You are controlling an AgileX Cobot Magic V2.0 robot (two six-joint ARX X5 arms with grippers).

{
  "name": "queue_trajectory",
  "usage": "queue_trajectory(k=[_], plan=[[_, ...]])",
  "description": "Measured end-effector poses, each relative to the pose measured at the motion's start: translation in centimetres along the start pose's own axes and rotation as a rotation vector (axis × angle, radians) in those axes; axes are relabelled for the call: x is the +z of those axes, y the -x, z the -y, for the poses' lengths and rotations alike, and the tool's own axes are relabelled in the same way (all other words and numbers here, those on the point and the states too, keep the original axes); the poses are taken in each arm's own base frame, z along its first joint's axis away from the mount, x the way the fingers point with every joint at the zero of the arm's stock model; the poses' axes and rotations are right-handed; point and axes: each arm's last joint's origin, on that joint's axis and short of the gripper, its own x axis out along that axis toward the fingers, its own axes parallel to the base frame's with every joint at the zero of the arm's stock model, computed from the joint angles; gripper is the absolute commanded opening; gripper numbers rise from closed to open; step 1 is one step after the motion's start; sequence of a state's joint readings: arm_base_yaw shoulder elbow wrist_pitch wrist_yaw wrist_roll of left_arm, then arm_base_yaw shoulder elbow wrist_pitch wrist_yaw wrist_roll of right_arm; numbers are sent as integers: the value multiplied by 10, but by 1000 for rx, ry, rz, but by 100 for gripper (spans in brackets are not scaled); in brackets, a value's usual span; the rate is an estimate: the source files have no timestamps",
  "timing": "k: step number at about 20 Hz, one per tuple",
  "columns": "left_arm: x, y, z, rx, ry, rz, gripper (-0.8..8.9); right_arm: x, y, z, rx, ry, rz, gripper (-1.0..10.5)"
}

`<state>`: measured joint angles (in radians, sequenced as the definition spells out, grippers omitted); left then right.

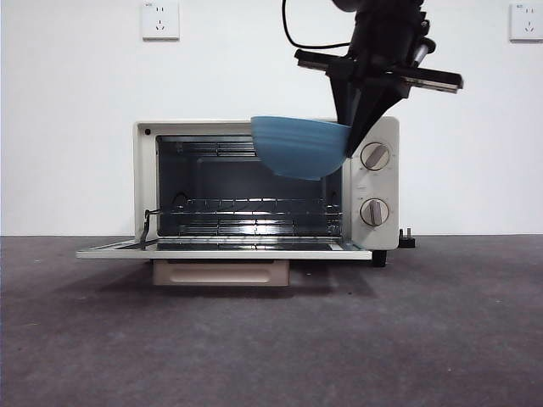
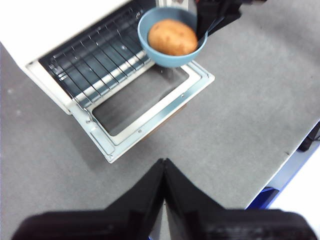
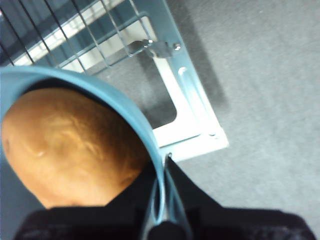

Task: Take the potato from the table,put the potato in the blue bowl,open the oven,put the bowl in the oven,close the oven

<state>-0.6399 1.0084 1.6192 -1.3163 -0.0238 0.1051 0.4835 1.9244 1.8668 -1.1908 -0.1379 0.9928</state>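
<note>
The blue bowl hangs tilted in front of the open oven, near its upper right corner. My right gripper comes down from above and is shut on the bowl's rim. The potato lies inside the bowl; it also fills the right wrist view, but the bowl's wall hides it in the front view. The oven door lies flat open, with the wire rack inside. My left gripper is shut and holds nothing, high over the table in front of the oven.
Two round knobs sit on the oven's right panel, close to the right gripper. The door's beige handle hangs below its front edge. The table's edge runs in front of the oven.
</note>
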Motion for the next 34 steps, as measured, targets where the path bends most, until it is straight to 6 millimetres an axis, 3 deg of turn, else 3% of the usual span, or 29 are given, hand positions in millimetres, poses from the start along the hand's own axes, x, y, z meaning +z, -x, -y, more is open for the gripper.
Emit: queue_trajectory(k=[9, 22, 34], plan=[[-10, 21, 1, 7, 2, 63, -5, 14, -42, -28, 40, -97, -6, -17], [-13, 25, 1, 3, 22, 77, -5, 23, -45, -33, 65, -247, 115, -17], [-17, 32, 1, 4, 41, 96, -6, 29, -58, -36, 91, -295, 111, 10]])
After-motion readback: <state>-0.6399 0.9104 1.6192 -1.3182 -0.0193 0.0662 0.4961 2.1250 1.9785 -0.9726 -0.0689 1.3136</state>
